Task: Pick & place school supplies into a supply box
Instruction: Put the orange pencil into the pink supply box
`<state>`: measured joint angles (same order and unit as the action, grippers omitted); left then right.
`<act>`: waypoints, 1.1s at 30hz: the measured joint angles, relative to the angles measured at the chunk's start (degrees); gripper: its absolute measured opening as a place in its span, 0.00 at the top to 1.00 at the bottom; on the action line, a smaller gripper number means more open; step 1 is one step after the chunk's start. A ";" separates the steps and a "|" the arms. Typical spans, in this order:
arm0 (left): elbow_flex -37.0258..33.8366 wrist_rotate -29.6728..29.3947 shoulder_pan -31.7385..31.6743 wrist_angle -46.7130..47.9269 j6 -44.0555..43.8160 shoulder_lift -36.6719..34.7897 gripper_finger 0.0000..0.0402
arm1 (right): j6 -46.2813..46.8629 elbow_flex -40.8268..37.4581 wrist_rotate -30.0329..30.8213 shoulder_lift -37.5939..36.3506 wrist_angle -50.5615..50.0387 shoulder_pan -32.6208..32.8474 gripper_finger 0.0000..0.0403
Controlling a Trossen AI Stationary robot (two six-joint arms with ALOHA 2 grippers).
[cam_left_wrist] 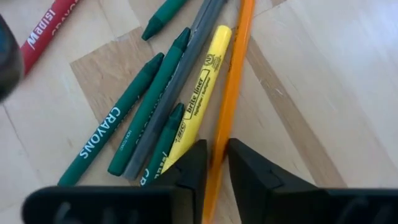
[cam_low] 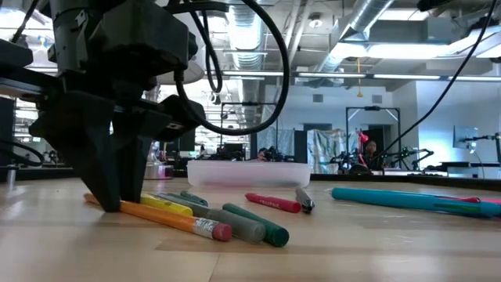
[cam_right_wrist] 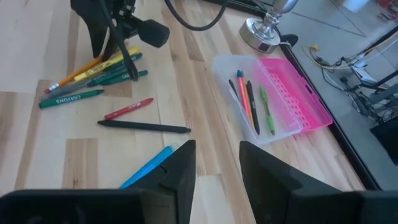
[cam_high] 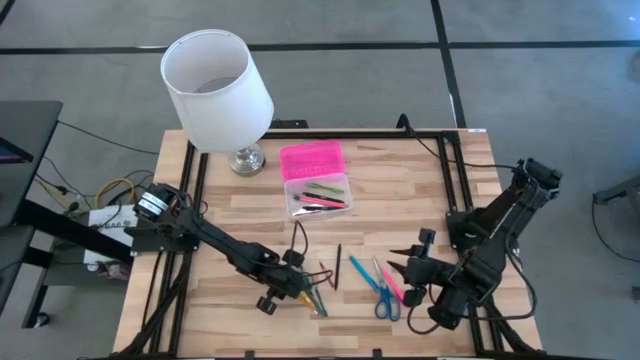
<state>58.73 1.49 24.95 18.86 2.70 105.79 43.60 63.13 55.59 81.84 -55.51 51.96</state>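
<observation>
An orange pencil [cam_left_wrist: 233, 74] lies on the wooden table in a loose pile with a yellow highlighter [cam_left_wrist: 202, 87], green crayons [cam_left_wrist: 118, 118] and a grey pencil. My left gripper [cam_left_wrist: 214, 165] stands over this pile, part open around the orange pencil. The supply box [cam_high: 318, 195] sits farther back with its pink lid [cam_high: 312, 160] open; a few pens lie in its clear base. My right gripper [cam_right_wrist: 217, 165] hangs open near the right edge, above a blue pen [cam_high: 362, 272], a pink pen and blue-handled scissors [cam_high: 386, 302]. My left gripper has the orange pencil's shaft [cam_left_wrist: 221, 138] between its two fingers, well away from the eraser end [cam_low: 219, 229]. The fingers [cam_low: 117, 192] come from above, slanting down, and lie across the pencil. The pencil lies flat on the table among the crayons.
A red crayon [cam_right_wrist: 127, 109] and a black pen [cam_right_wrist: 143, 126] lie between the pile and the blue pen. A lamp with a white shade [cam_high: 215, 85] stands at the far edge, left of the box. Bare wood lies to the right of the box.
</observation>
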 joint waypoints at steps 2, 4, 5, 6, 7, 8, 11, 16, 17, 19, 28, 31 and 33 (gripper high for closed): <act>1.05 0.07 0.00 2.07 -0.03 0.40 0.89 | -0.01 -0.44 0.04 0.00 0.71 -0.06 0.71; 1.63 0.22 0.02 3.87 -0.11 0.44 0.90 | 0.01 -0.97 -0.02 0.00 0.79 -0.39 0.71; 1.65 0.28 0.02 4.29 -0.32 0.44 0.91 | 0.01 -1.25 0.00 0.00 1.11 -0.50 0.71; 1.69 0.42 0.02 4.67 -0.70 0.42 0.91 | -0.01 -1.49 0.01 0.00 1.42 -0.59 0.71; 1.74 0.75 0.02 5.28 -1.25 0.40 0.92 | 0.01 -1.65 -0.03 0.00 1.45 -0.74 0.71; 1.76 1.07 0.02 6.06 -1.80 0.37 0.93 | -0.01 -1.70 -0.08 0.00 1.44 -0.85 0.71; 1.82 2.02 0.00 8.63 -3.85 0.24 0.94 | -0.01 -1.70 -0.18 0.00 1.71 -1.11 0.71; 1.84 2.34 0.41 13.19 -8.06 0.14 0.95 | 0.00 -1.70 -0.20 0.00 1.76 -1.11 0.71; 1.84 2.34 0.57 14.22 -8.76 0.12 0.95 | 0.01 -1.70 -0.20 0.00 1.78 -1.11 0.71; 1.84 2.35 0.82 15.99 -10.35 0.14 0.94 | 0.01 -1.70 -0.20 0.00 1.82 -1.11 0.71; 1.87 2.41 2.24 21.62 -17.19 0.07 0.93 | -0.01 -1.67 -0.20 0.00 1.94 -1.11 0.71; 1.88 2.36 2.66 23.29 -19.88 0.05 0.93 | 0.00 -1.65 -0.20 0.00 1.97 -1.11 0.71; 1.91 2.45 2.80 24.36 -21.73 0.04 0.93 | -0.01 -1.65 -0.20 0.00 1.99 -1.11 0.71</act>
<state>60.64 3.94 27.74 43.23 -19.03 105.83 43.59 61.47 55.40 81.84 -53.52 50.85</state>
